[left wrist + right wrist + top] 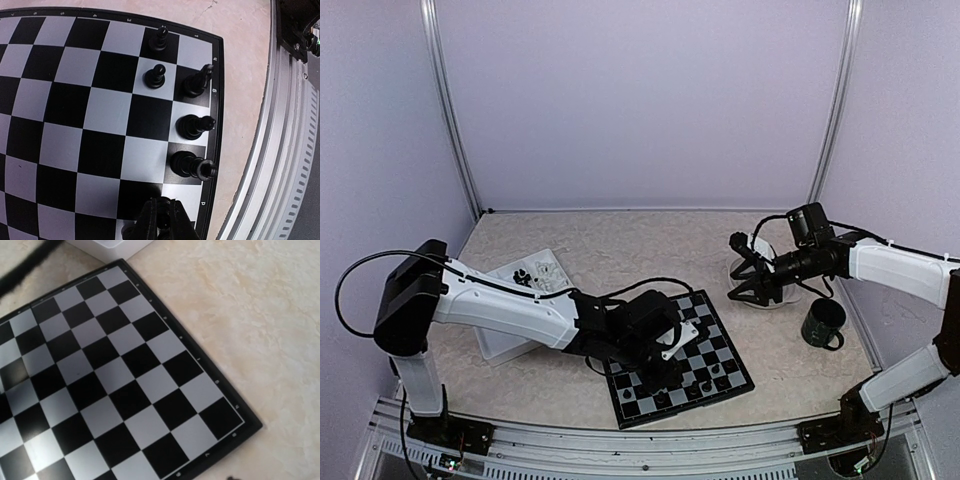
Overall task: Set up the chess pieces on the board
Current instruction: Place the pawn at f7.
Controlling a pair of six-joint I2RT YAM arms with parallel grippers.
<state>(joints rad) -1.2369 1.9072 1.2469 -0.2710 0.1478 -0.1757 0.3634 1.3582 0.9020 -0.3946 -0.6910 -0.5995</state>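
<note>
Several black chess pieces (192, 125) line one edge of the board (65, 130), whose tiny marks we cannot read; left hand (161, 220) pressed together, perhaps pinching another; right hand (736, 270) spread.

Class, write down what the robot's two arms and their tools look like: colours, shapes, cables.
Both arms, left arm and right arm, have smooth white shells on the long links and bulky black joints. A thin black cable loops from the left shoulder. The left tool and right tool are black, with two tapered fingers.

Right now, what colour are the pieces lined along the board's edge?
Black. The chess pieces show best in the left wrist view.
</note>
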